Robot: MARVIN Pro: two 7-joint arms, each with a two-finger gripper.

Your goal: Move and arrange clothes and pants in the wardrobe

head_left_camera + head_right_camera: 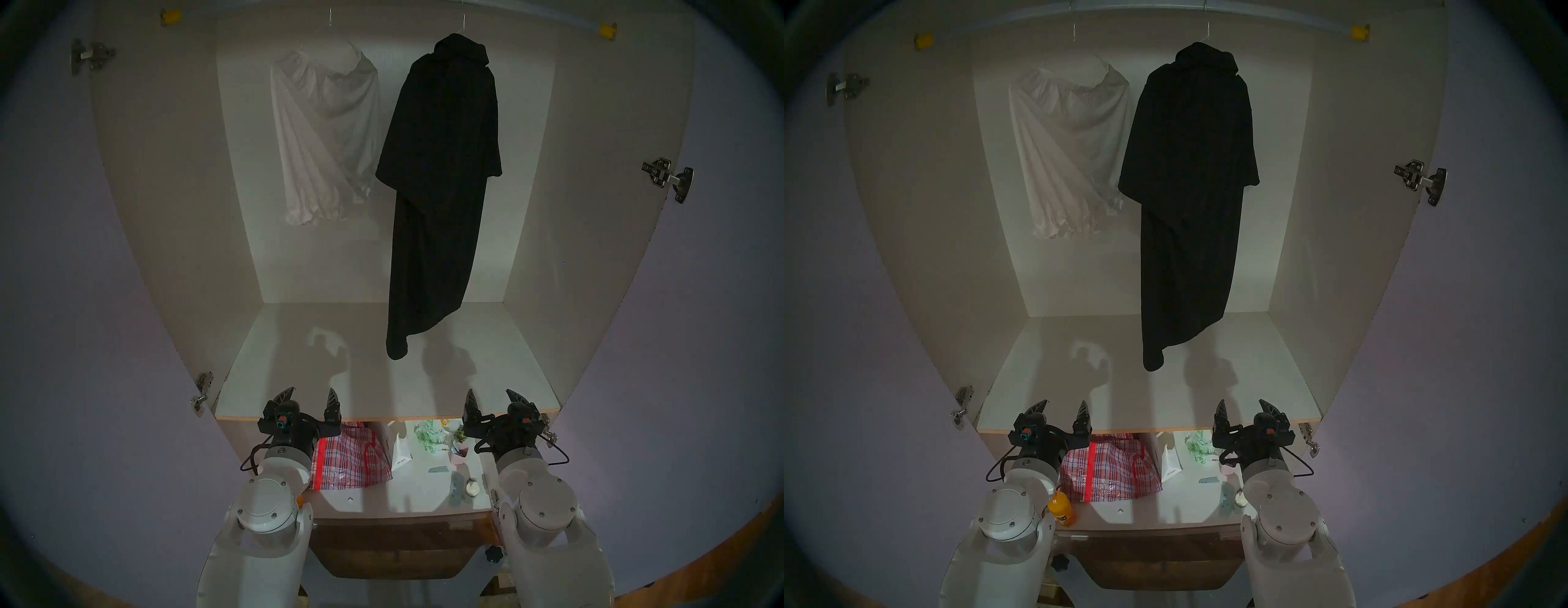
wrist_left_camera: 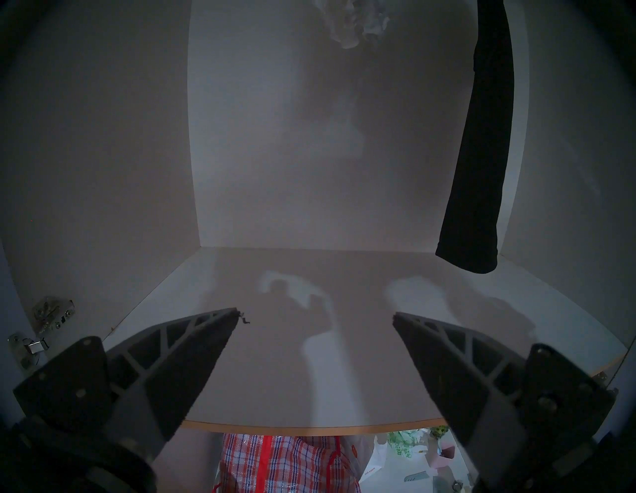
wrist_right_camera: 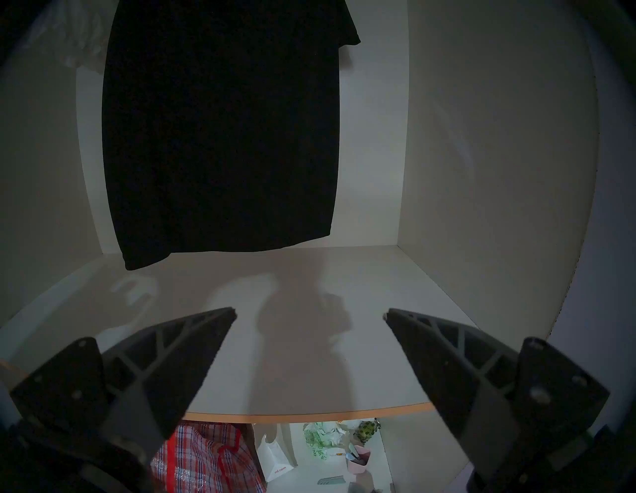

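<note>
Both claws sit low at the front edge of the wardrobe (image 1: 169,237): the left gripper (image 1: 309,399) with its two fingers spread wide and nothing between them, the right gripper (image 1: 494,399) the same, jaws apart and empty. They hover side by side just over the lip of the white shelf (image 1: 382,382), well apart from each other, throwing long shadows across it. Up on the rail (image 1: 662,26), with its yellow end brackets, two garments hang. On the left is the thin white top (image 1: 324,136), its ruffled hem bunched and ending high above the shelf. Just beside it on the right hangs the black shirt (image 1: 437,191), much longer, draped unevenly so one corner dangles close to the shelf without touching it. From the right wrist the black fabric fills the upper part of the view, straight ahead of the open fingers. Below the shelf, on a lower surface, lies a red-and-white checked bag (image 1: 350,456) behind the left gripper, with a small white paper bag (image 1: 401,452) and some clutter toward the right.
</note>
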